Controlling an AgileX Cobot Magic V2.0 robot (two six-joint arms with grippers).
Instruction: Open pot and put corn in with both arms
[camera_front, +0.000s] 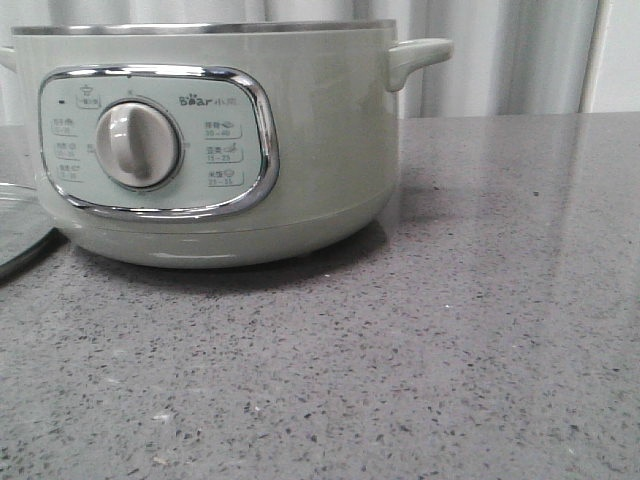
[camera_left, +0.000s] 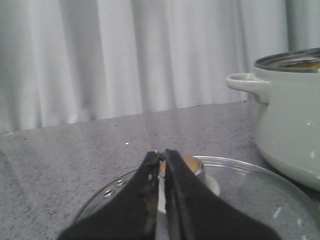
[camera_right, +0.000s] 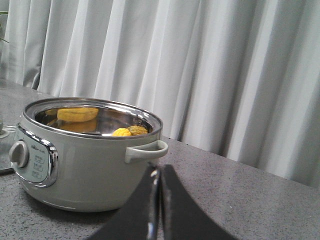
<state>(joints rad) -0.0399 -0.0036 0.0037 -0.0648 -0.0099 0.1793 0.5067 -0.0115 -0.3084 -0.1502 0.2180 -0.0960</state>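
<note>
1. Yellow corn (camera_right: 121, 132) already sits inside the pot (camera_right: 85, 165), around ten o'clock from our right gripper (camera_right: 159, 175), which is nearer.
2. Both pincers clenched empty; left gripper (camera_left: 161, 160) hovers over the glass lid (camera_left: 250, 190).

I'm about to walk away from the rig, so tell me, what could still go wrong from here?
The glass lid lies flat on the table right beside the pot, and the left tool sits just over its knob; a careless lift could drag the lid into the pot. The corn appears to be in the pot already, so the right tool, shut and empty well short of the handle, might bump it.
</note>
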